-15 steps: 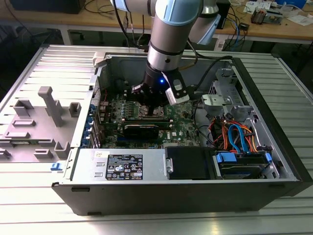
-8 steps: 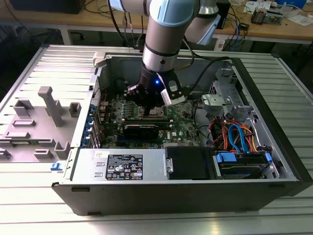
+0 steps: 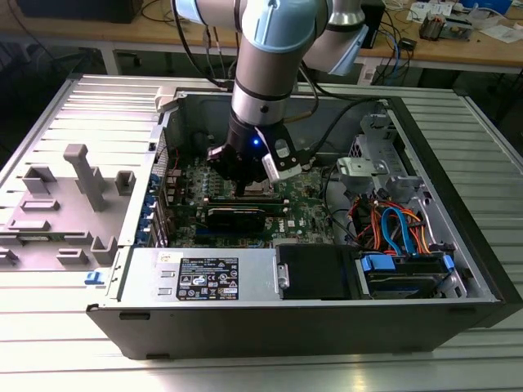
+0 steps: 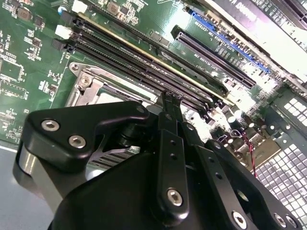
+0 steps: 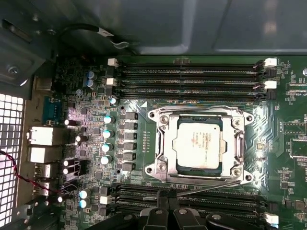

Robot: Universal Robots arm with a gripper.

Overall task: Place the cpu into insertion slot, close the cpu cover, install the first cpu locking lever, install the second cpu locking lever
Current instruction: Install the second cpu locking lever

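— Where is the small flat square chip with the dull silver-grey metal top, the cpu (image 5: pixel 199 145)?

— Seated in the insertion slot (image 5: pixel 165 143), the square socket with a silver metal rim on the green circuit board (image 5: pixel 148 96). In the first wrist view the thin shiny silver frame plate, the cpu cover (image 5: pixel 199 113), lies flat around the chip, whose top shows through the large square cut-out.

— And the levers?

— A thin silver wire lever (image 5: pixel 211 187) runs slantwise along the edge of the socket that faces the gripper. Whether it is hooked down I cannot tell.

— Where is the black gripper (image 5: pixel 165 197)?

— Just beside that edge of the socket, over the long black memory slots (image 5: pixel 192 194) that flank it. In the second wrist view the gripper (image 4: pixel 171 98) tips sit close together above those slots, with a corner of the socket's silver rim (image 4: pixel 86 79) next to them.

— Pinching anything?

— The fingers (image 4: pixel 168 115) look pressed together, with nothing seen between them.

— And from outside?

— In the exterior view the grey-blue robot arm (image 3: pixel 265 65) reaches straight down into the open grey computer case (image 3: pixel 310 327), the gripper (image 3: pixel 243 189) low over the board at the socket
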